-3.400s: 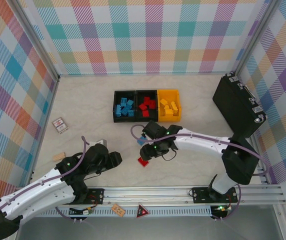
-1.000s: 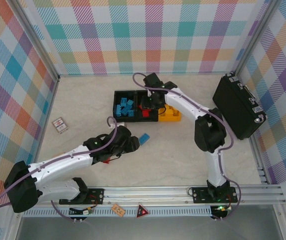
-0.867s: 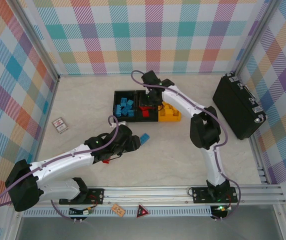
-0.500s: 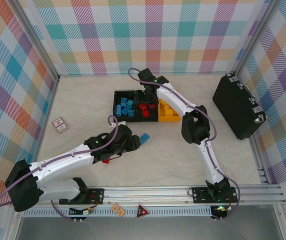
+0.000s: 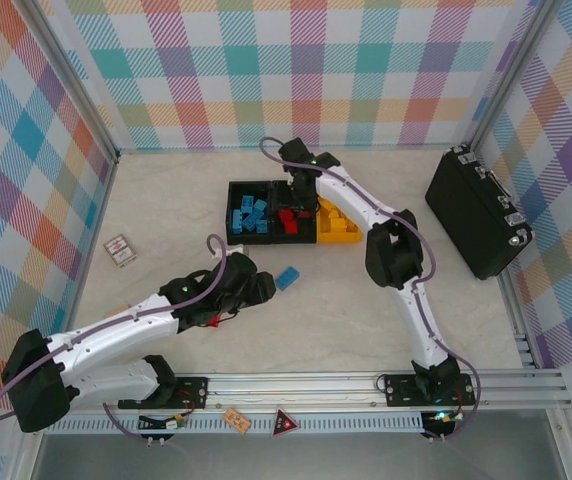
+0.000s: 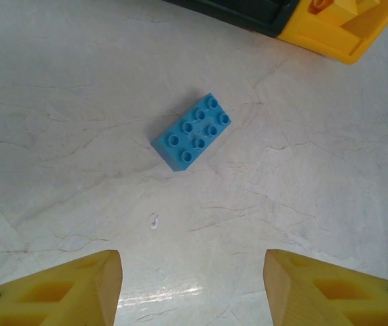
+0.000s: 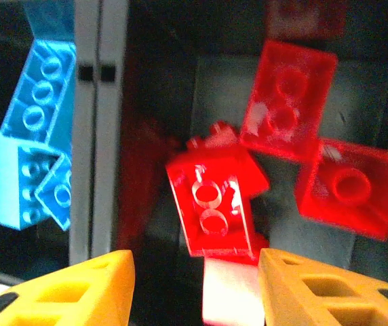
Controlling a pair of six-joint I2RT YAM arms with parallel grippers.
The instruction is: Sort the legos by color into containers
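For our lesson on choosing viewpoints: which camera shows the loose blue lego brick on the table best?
The left wrist view: the blue brick lies centred, its eight studs countable. The top external view gives it as a small blue patch near the left pincer. The right wrist view looks into the containers.

Marbled table (image 5: 336,305): bins (image 5: 266,239), blue brick (image 5: 286,278), black case (image 5: 476,210), card (image 5: 119,249)

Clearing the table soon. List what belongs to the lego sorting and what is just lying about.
Belongs: loose blue lego on the table; blue legos in the left black bin; red legos in the middle black bin; yellow legos in the yellow bin.
Lying about: black hard case; small card pack.
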